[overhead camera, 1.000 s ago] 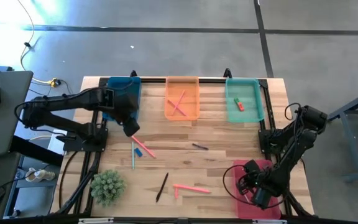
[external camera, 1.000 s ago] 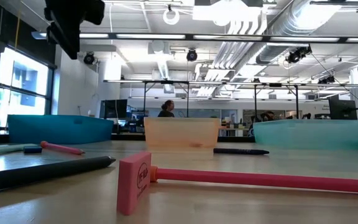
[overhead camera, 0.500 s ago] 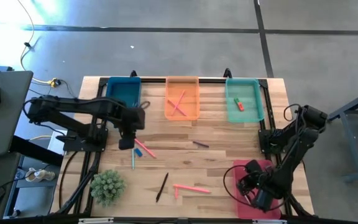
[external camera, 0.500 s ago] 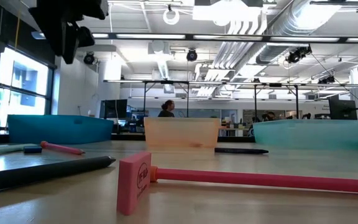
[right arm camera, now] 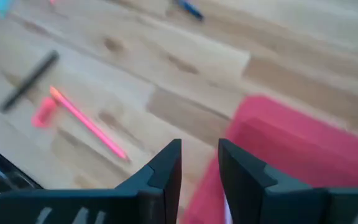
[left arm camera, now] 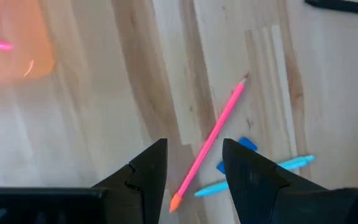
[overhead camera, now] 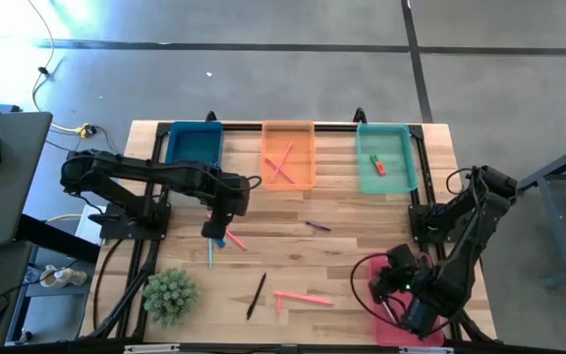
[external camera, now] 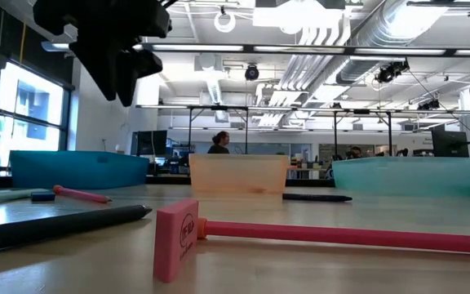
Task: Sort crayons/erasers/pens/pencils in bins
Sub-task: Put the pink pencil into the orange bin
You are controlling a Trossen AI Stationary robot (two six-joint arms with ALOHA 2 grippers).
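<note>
My left gripper (overhead camera: 213,232) (left arm camera: 194,144) hangs open above the table's left middle and points down. Below its fingers a pink stick (left arm camera: 211,138) lies flat on the wood, with a small blue eraser (left arm camera: 236,154) and a light blue stick (left arm camera: 257,176) beside it. My right gripper (overhead camera: 398,293) (right arm camera: 199,146) stands open over the red bin (overhead camera: 409,324) at the near right, nothing between its fingers. The dark blue bin (overhead camera: 195,147), the orange bin (overhead camera: 289,155) holding pink sticks, and the teal-green bin (overhead camera: 385,157) holding small erasers line the far edge.
A dark pen (overhead camera: 255,295), a pink stick (overhead camera: 305,297) and a pink eraser block (external camera: 176,238) lie near the front edge. A short dark pen (overhead camera: 315,227) lies mid-table. A green spiky plant (overhead camera: 171,293) stands at the near left.
My left gripper has come away from the dark blue bin toward the table's near edge and right, sinking a little and rolling about its own axis, and now hangs over the pink stick. My right gripper has risen above the red bin.
</note>
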